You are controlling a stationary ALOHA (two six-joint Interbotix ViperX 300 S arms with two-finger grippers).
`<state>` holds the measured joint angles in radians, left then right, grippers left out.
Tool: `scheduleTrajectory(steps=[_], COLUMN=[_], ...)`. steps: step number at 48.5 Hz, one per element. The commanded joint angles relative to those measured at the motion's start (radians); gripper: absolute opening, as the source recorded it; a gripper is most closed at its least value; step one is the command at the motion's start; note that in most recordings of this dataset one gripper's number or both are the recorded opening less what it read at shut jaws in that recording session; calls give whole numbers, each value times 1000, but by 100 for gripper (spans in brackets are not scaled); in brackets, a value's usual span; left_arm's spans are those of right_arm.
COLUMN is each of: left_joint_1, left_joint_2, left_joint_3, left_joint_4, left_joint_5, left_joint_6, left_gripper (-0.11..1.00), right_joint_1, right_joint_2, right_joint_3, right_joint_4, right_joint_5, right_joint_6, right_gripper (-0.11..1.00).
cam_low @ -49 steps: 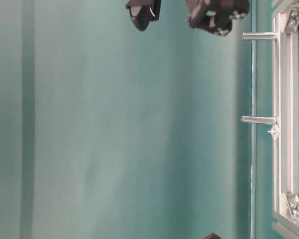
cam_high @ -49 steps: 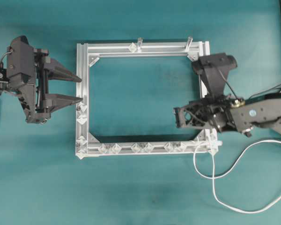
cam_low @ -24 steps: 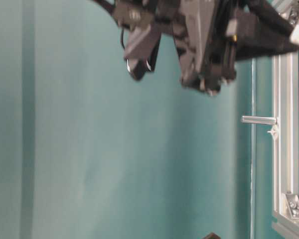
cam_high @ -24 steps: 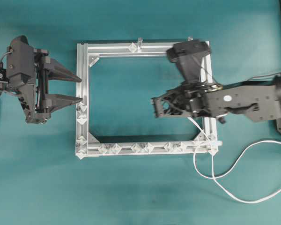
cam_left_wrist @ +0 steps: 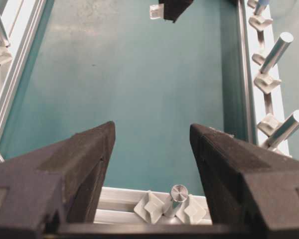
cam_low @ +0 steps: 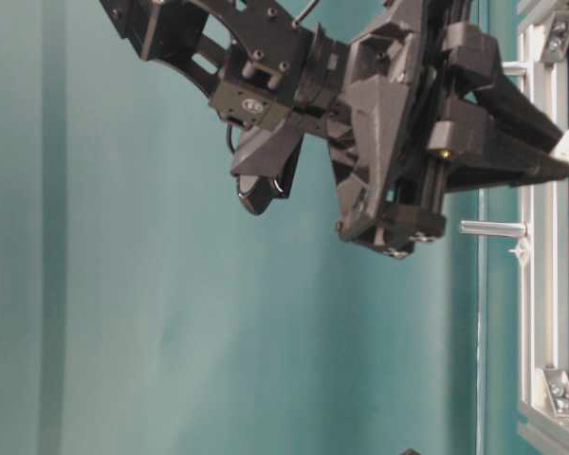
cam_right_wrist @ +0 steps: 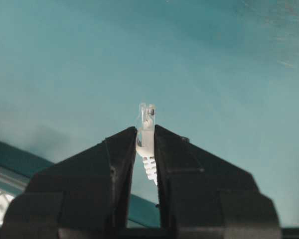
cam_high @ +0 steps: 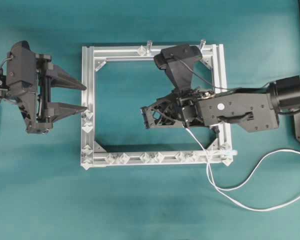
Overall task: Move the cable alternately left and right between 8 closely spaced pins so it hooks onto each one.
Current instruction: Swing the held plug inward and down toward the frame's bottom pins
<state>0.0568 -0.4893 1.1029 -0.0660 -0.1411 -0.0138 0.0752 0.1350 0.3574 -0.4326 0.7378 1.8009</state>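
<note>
1. The right gripper (cam_right_wrist: pixel 145 144) pinches the small clear plug at the tip of the cable (cam_high: pixel 250 200), its jaws nearly closed on the plug's ribbed collar, above the open middle of the aluminium frame (cam_high: pixel 88 100).
2. From the plug, the white cord runs back under the right arm, crosses the frame's lower right corner and lies in loose loops on the teal table (cam_high: pixel 150 210).
3. The left gripper (cam_high: pixel 85 96) stands spread wide and holds nothing, its tips just outside the frame's left rail.
4. The pins (cam_high: pixel 151 157), upright metal posts, line the bottom rail, with more on the left rail; no cord hooks round them yet, so weaving appears to be at its start.
5. The cable looks light, thin and limp: it will likely sag and follow wherever the tip leads, and slack may slip off a post.
6. The rigid plug seems the soundest place to grip; its clear latch looks fragile, so a gentle pinch at the collar suits.
</note>
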Motion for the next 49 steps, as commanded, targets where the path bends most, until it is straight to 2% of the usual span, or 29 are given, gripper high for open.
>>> scheduleTrajectory(steps=[1, 15, 33, 49], left_joint_1=[-5, -6, -6, -6], left_joint_2=[-9, -9, -8, -8], left_joint_3=[-8, -2, 5, 3], left_joint_4=[2, 2, 3, 3], left_joint_5=[-5, -5, -5, -5], left_joint_6=[-9, -9, -9, -11], left_gripper=[63, 63, 63, 63], right_joint_1=[-2, 38, 103, 175], right_joint_2=[-15, -12, 2, 2], right_joint_3=[-21, -38, -58, -57], right_joint_4=[2, 15, 67, 71], right_joint_5=[-3, -3, 6, 35], right_joint_6=[-3, 5, 18, 124], right_gripper=[14, 14, 14, 14])
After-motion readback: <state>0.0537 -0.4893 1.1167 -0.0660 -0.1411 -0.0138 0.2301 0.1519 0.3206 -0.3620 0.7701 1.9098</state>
